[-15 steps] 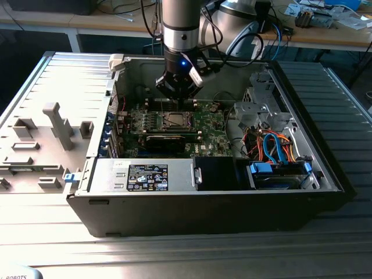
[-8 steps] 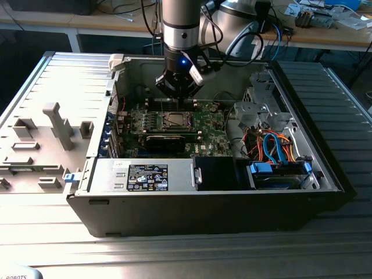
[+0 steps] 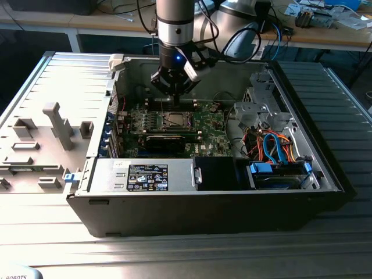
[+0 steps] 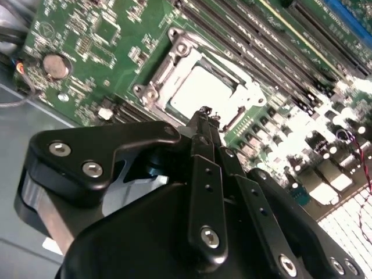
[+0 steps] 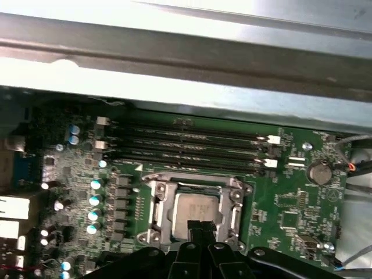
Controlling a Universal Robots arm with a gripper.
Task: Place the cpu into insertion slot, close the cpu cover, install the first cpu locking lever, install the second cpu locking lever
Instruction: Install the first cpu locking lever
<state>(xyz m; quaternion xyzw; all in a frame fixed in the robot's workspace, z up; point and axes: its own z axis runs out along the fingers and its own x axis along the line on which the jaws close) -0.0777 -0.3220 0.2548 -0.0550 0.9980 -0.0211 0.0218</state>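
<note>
An open black steel computer case (image 3: pixel 325 192) lies flat, its green circuit board (image 3: pixel 203 125) studded with components. The black gripper (image 4: pixel 204 119), its 2 slim fingers pressed together and holding nothing, hangs over the insertion slot (image 5: pixel 195 209). The silver cpu cover (image 4: pixel 168 72) frames the matte grey, square cpu (image 4: pixel 200 93).

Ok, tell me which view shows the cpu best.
The second wrist view: the cpu lies large and bright inside its silver frame. The first wrist view shows it smaller; in the exterior view it is a small grey square.
</note>
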